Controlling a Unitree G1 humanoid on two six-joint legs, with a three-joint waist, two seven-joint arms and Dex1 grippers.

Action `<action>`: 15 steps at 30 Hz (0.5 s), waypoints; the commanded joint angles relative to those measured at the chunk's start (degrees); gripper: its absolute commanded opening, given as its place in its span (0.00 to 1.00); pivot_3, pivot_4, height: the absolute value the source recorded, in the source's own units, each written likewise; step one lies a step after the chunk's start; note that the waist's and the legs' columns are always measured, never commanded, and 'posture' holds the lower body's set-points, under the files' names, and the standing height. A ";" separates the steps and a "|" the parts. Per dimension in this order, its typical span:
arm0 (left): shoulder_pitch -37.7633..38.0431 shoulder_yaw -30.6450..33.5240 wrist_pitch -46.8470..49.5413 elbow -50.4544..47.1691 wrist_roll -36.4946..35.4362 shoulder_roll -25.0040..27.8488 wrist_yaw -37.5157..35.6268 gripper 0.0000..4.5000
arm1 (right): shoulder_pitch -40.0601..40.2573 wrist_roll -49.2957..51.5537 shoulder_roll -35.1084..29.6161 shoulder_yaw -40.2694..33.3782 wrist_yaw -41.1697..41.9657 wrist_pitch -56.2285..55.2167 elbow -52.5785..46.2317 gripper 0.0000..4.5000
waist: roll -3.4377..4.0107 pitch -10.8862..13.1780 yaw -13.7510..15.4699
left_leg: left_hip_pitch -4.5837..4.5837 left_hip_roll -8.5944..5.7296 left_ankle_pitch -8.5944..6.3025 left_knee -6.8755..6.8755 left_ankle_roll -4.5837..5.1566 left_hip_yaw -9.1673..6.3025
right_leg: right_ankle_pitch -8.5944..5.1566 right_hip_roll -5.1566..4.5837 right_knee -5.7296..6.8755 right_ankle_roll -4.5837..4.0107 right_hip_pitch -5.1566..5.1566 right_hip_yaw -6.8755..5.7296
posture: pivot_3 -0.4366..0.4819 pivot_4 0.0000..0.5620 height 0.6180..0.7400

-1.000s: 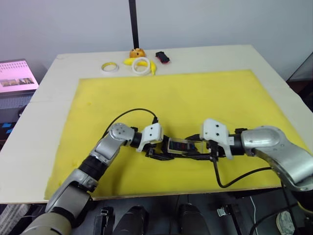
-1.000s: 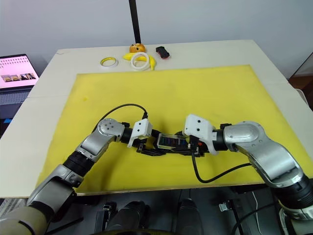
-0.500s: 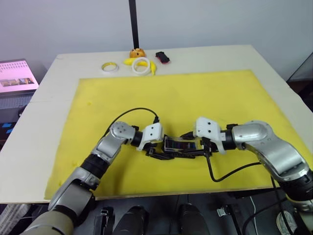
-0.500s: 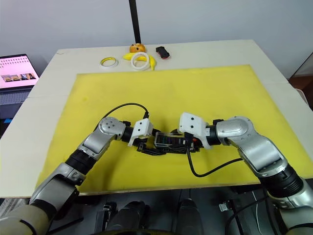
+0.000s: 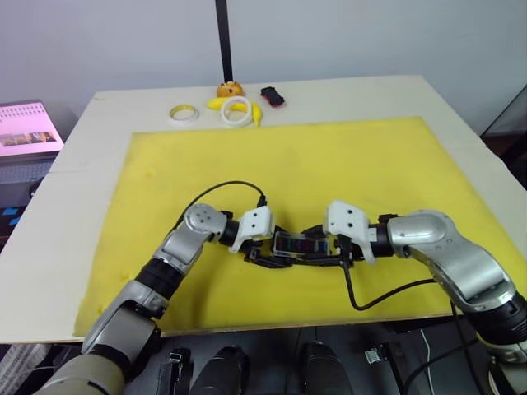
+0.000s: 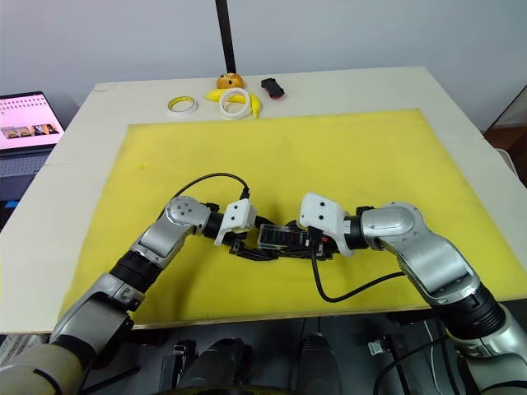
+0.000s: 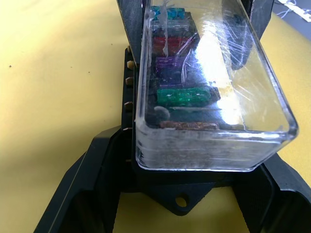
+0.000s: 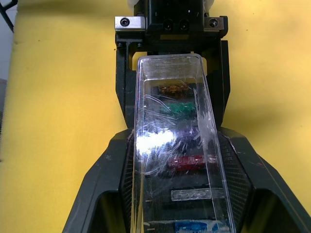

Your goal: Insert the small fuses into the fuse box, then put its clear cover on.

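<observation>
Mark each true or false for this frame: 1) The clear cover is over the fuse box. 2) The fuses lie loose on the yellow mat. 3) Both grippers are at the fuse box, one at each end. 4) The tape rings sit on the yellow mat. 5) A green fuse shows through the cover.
1) True: the clear cover sits over the fuse box.
2) False: the fuses sit in the box's slots.
3) True: left gripper, right gripper.
4) False: the tape rings lie on the bare table, beyond the yellow mat.
5) True.

The clear cover [image 8: 175, 145] is glossy, scratched transparent plastic over translucent coloured plastic fuses [image 7: 184, 94], the fuse box [image 7: 146, 174] matt black plastic, on a matt yellow foam-like mat [image 5: 329, 156].
</observation>
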 commanded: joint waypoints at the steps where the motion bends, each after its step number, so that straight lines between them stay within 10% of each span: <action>1: -0.62 1.66 0.63 -0.55 0.79 0.85 0.46 0.57 | 0.67 0.10 0.00 -0.50 0.50 -0.29 -0.43 0.38 | 0.00 0.00 0.00 | 0.00 0.00 0.00 0.00 0.00 0.00 | 0.00 0.00 0.00 0.00 0.00 0.00 | 0.48 0.27 1.00; 15: -1.25 1.97 0.22 0.82 1.09 0.33 0.85 0.57 | 0.37 0.44 -0.35 -1.91 1.24 -0.95 0.56 0.38 | 0.00 0.00 -0.01 | 0.00 0.00 0.00 0.00 0.00 0.01 | 0.00 0.00 0.00 0.00 0.00 0.00 | 0.48 0.27 1.00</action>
